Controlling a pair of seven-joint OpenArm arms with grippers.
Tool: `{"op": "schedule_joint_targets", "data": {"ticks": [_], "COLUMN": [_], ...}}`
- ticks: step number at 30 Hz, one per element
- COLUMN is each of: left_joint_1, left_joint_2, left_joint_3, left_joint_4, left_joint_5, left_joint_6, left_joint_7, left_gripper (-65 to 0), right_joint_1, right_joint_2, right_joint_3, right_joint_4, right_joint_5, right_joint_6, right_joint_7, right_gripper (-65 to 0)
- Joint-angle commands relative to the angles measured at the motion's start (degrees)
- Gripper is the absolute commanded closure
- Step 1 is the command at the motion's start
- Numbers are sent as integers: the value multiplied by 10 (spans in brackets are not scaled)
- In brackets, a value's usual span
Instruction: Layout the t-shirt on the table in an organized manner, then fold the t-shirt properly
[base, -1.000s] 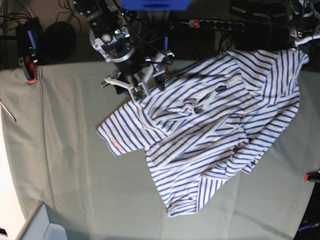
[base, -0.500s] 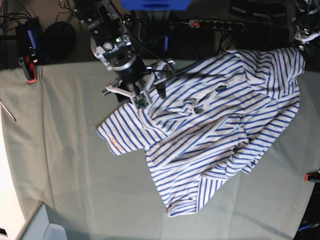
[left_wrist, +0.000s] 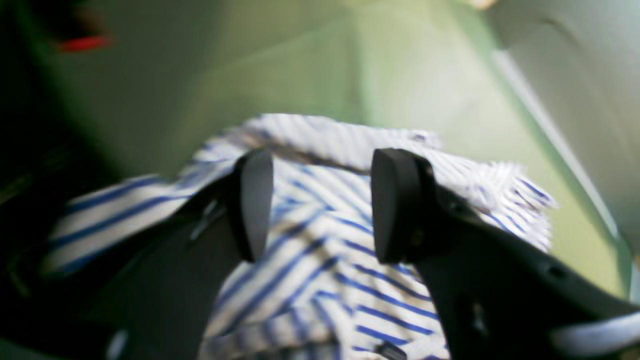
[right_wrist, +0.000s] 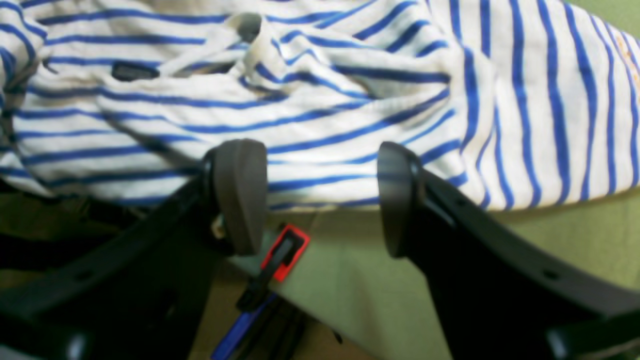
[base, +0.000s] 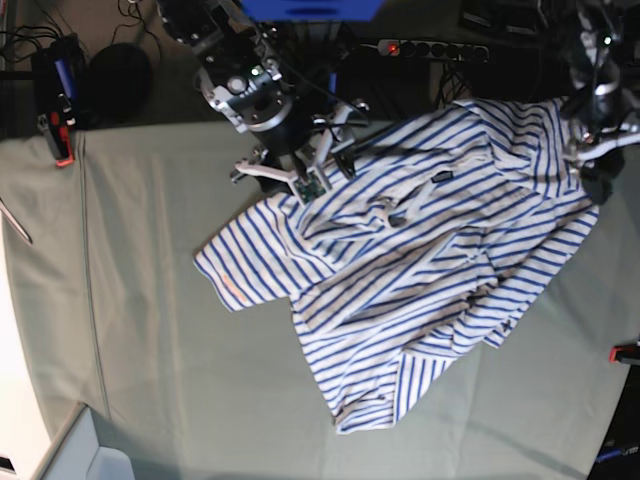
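Both grippers, left (left_wrist: 315, 205) and right (right_wrist: 315, 197), hang with fingers apart, gripping nothing, over opposite far edges of the rumpled t-shirt (base: 420, 260), presumably for spreading it flat.

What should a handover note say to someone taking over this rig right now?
Left end effector: open, holding nothing, over the t-shirt's far corner.
Right end effector: open, empty, at the shirt's edge near the table's rim, above a red clamp.
T-shirt: lies crumpled and askew on the table, folds bunched, one sleeve spread out.
Done: nothing finished; layout only started.
Left: flatten and straighten the shirt, then fold it.
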Motion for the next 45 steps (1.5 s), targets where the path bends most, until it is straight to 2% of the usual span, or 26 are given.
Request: {"op": "schedule_joint_targets", "data": {"ticks": [1, 6, 12, 26, 32, 45], "left_joint_1": [-3, -43, -70, -57, -59, -99], "left_joint_2": [-3, 7, 26, 23, 7, 0], "left_joint_3": [15, 86, 95, 90, 90, 90], "left_joint_4": [0, -22, -74, -159, -160, -229], "left_joint_5": [12, 111, 175, 178, 178, 178], "left_joint_6": [-4, -4, -4, -4, -4, -4], "left_joint_7": [-7, -8, -8, -8, -8, -8], "left_gripper": [-313, -313, -315, -316, -316, -307], "right_joint_1": [4, 3, 1, 1, 1, 6], "right_joint_2": [-2, 5, 10, 10, 10, 10], "right_joint_3": [-1, -1, 0, 1, 1, -1], "right_joint_4": [11, 11, 11, 11, 11, 11], "right_joint_5": [1, 1, 1, 1, 1, 1], "right_joint_6": [3, 3, 3, 3, 3, 3], "right_joint_7": [15, 14, 14, 14, 14, 14], "right_gripper": [-359, -359, -359, -359, -359, -360]}}
